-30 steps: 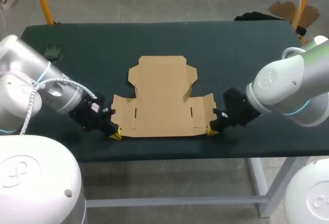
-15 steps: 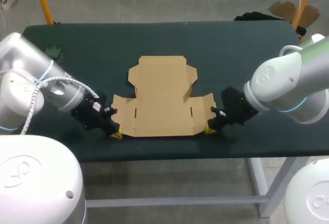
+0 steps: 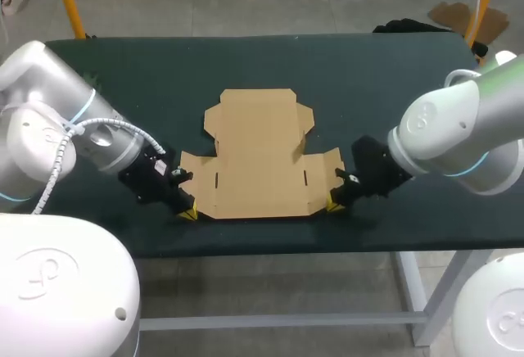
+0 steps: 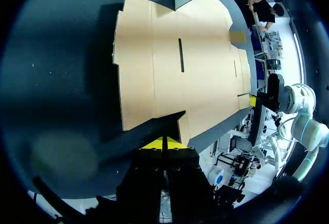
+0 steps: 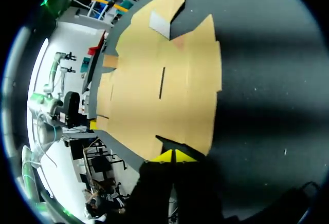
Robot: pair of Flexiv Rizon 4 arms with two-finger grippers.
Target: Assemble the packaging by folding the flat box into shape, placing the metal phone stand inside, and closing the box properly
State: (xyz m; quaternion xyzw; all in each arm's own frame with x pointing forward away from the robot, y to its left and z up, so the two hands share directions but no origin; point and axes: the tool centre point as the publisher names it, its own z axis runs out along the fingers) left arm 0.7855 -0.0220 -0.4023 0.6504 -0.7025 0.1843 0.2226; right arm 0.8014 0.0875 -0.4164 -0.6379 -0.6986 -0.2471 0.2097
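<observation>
At the table's (image 3: 368, 79) near edge, the left gripper (image 3: 188, 211) and right gripper (image 3: 332, 205) each sit at a near corner of the flat box (image 3: 258, 156). Each has its 2 yellow tips pinched together at the cardboard's edge. The step looks like raising the side flaps. The tips should stay low, wedge under each flap's edge and lift evenly from both sides, or the sheet may skid. Farther off, the lid panel (image 3: 258, 115) lies flat. The phone stand shows in none of the 3 views.
</observation>
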